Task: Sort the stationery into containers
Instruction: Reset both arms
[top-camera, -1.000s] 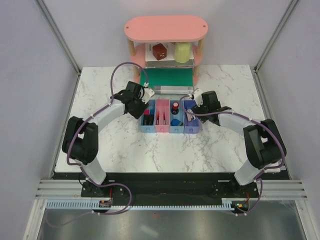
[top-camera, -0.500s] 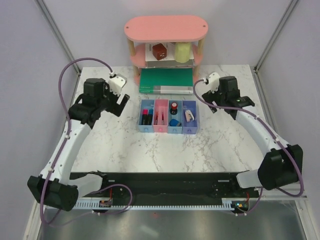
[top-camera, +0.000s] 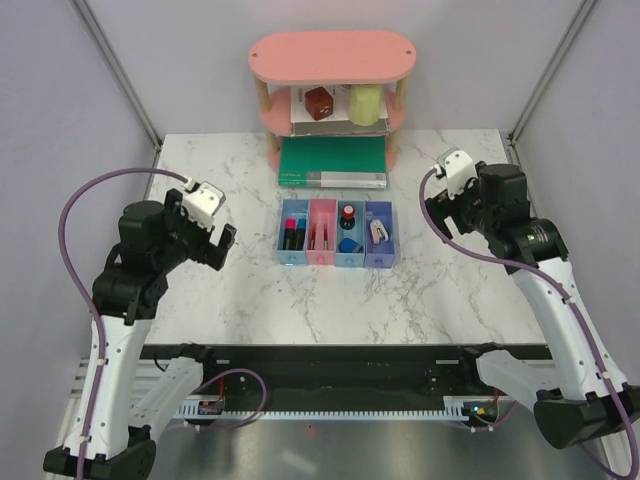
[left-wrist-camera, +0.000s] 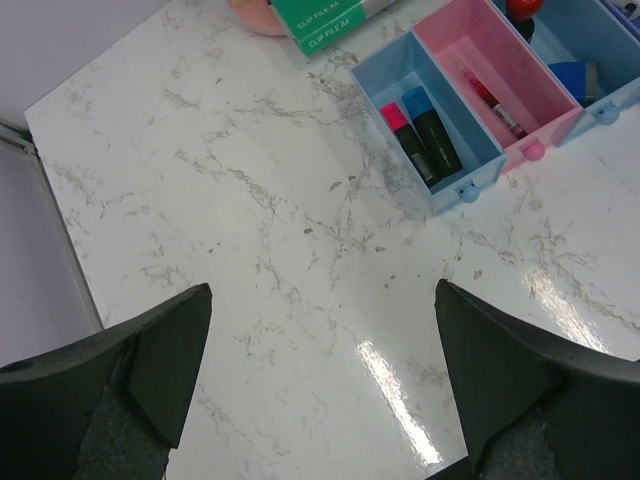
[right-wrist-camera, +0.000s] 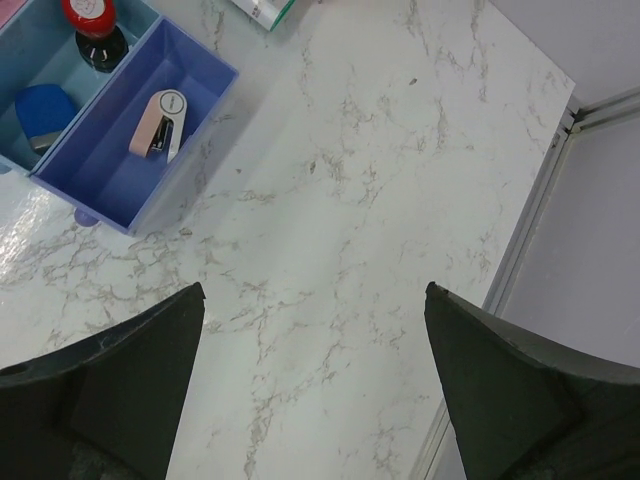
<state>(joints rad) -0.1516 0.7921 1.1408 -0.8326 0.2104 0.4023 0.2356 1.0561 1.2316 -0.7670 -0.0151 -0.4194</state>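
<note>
Hovering above bare marble, the left hand (left-wrist-camera: 322, 295) has its two dark fingers spread wide with nothing between them, and the right hand (right-wrist-camera: 314, 295) hangs the same way, fingers apart and empty. Seen from above, the left hand sits at about 9 o'clock from the row of containers (top-camera: 336, 262) and the right hand at about 3 o'clock, both well apart from it. In the left wrist view the light blue bin (left-wrist-camera: 465, 185) lies at 1 o'clock, holding the pink-ended highlighter (left-wrist-camera: 410, 145) and the blue-ended highlighter (left-wrist-camera: 432, 128) side by side, touching; the pink bin (left-wrist-camera: 455, 35) next to it holds the thin red pen (left-wrist-camera: 490, 95). In the right wrist view, at 10 o'clock, the purple-blue bin (right-wrist-camera: 100, 170) holds the beige-white piece (right-wrist-camera: 158, 122), and the blue bin (right-wrist-camera: 30, 55) beside it holds the red-black round piece (right-wrist-camera: 90, 25) and the blue piece (right-wrist-camera: 40, 110). At 12 o'clock from the row on the table (top-camera: 400, 300) lies the green book (top-camera: 333, 158), with the pink shelf (top-camera: 332, 55) behind it.
</note>
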